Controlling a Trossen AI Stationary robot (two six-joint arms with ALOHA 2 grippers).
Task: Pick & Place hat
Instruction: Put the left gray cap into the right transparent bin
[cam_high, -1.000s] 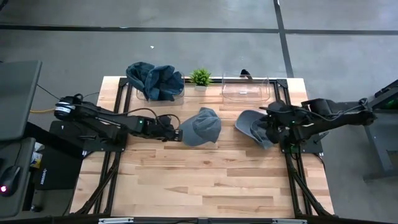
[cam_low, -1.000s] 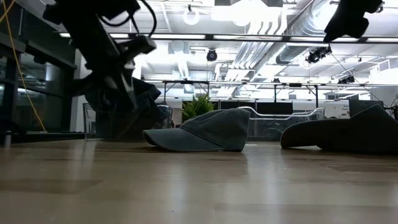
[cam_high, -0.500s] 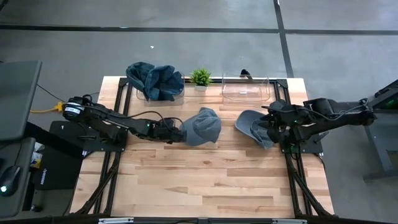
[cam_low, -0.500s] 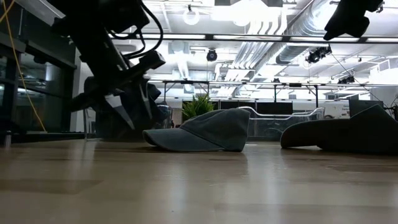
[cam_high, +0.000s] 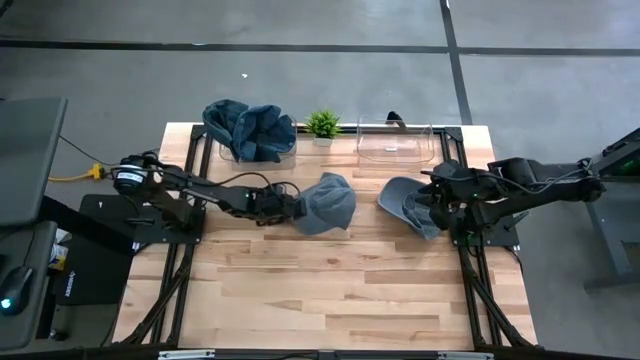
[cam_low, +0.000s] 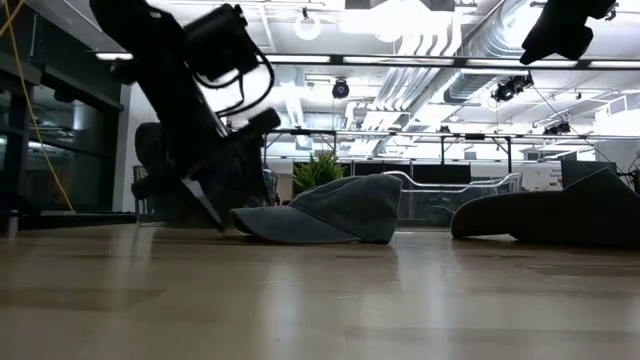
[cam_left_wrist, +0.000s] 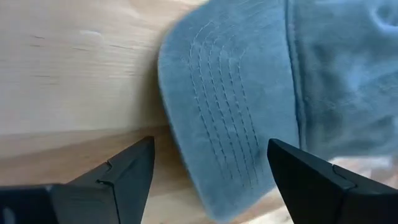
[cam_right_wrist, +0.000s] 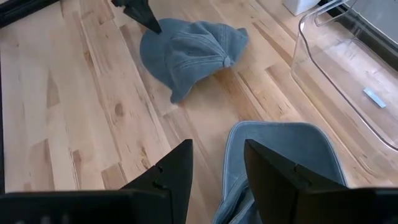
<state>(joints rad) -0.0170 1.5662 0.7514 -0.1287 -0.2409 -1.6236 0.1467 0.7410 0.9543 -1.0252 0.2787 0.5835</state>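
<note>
pale wooden table (cam_high: 330, 290) on a grey concrete floor; along the far edge, a clear bin (cam_high: 256, 150) heaped with grey hats, a small green plant (cam_high: 322, 123), and an empty clear bin (cam_high: 394, 144); one grey hat (cam_high: 326, 203) lies flat mid-table, brim toward the left arm; left gripper (cam_high: 287, 206) sits low at that brim, fingers spread either side of it in the wrist view, nothing pinched; judged lined up to close on the brim, the thin stiff edge being the easiest purchase; second hat (cam_high: 406, 203) lies near the empty bin; right gripper (cam_high: 436, 203) is over it, fingers parted in the air well above the cloth, gripping nothing.
</note>
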